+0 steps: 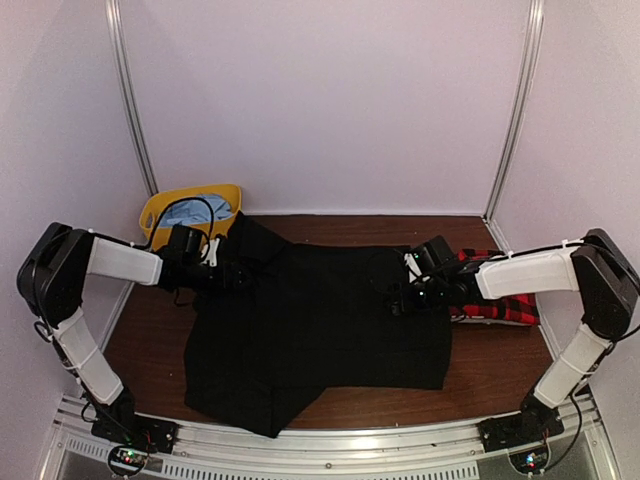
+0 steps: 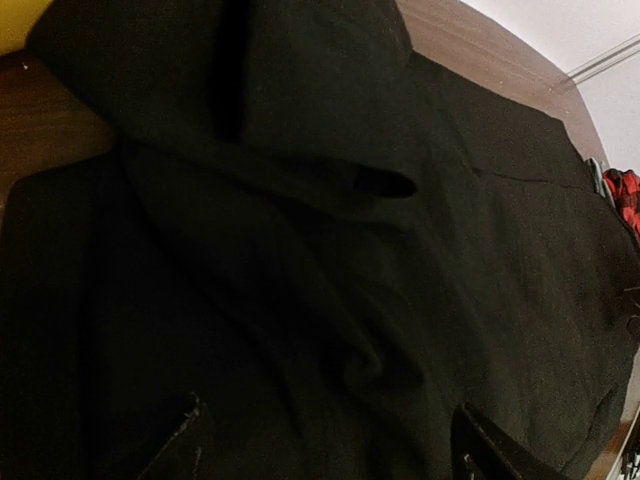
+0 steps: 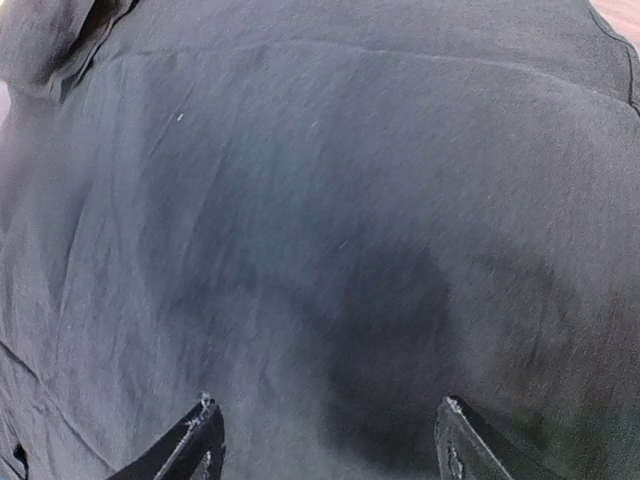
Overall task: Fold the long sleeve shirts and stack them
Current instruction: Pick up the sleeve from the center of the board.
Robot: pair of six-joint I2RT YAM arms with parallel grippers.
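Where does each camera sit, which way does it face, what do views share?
Top external: above, behind the bases, looking down at the table; both arms, left tool, right tool show.
Left wrist: on left arm, looks across the black shirt toward the plaid shirt; own fingers show.
Right wrist: on right arm, close above the black shirt; own fingers show.
Shared: all see the black shirt.

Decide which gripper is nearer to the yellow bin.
Left. The left gripper sits over the black shirt's edge just beside the yellow bin; the right gripper is across the shirt, next to the plaid shirt.
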